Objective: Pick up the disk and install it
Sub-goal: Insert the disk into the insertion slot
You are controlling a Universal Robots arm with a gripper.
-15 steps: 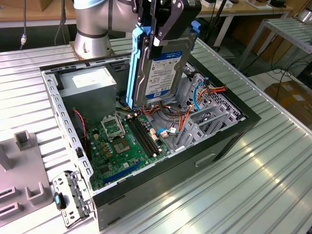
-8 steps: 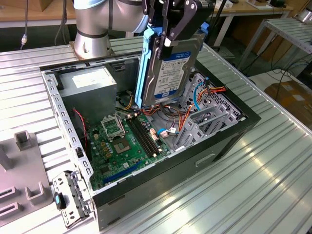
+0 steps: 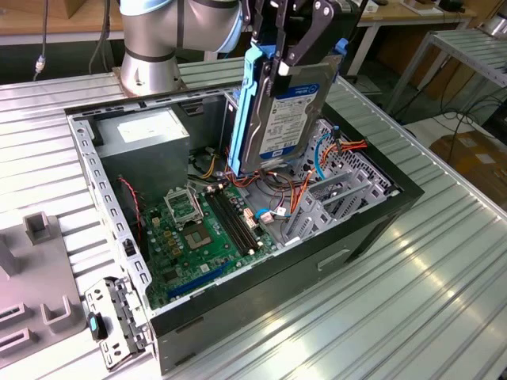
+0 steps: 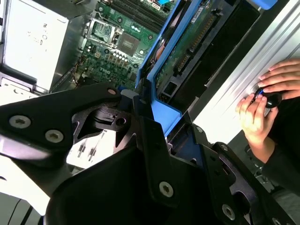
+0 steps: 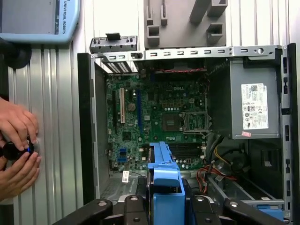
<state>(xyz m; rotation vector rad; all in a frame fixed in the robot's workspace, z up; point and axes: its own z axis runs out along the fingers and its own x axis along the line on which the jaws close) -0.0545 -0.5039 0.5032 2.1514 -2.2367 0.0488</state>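
We see a big silver worktop [image 3: 412,301] made of long metal strips with grooves between them. Light shines on it at the exterior view's right and makes bright white stripes.

Behind the worktop, at the exterior view's left, there is a brown wooden table [image 3: 71,20]. A thin cord [image 3: 41,47] hangs down in front of it.

At the exterior view's right stands a table with white legs [image 3: 400,13]. Near it is a grey metal table [image 3: 475,43] with a top made of strips too. The floor [image 3: 434,133] lies lower down, past the worktop's edge. Dark wires [image 3: 459,119] run over it. A brown cardboard box [image 3: 475,154] sits close to them.
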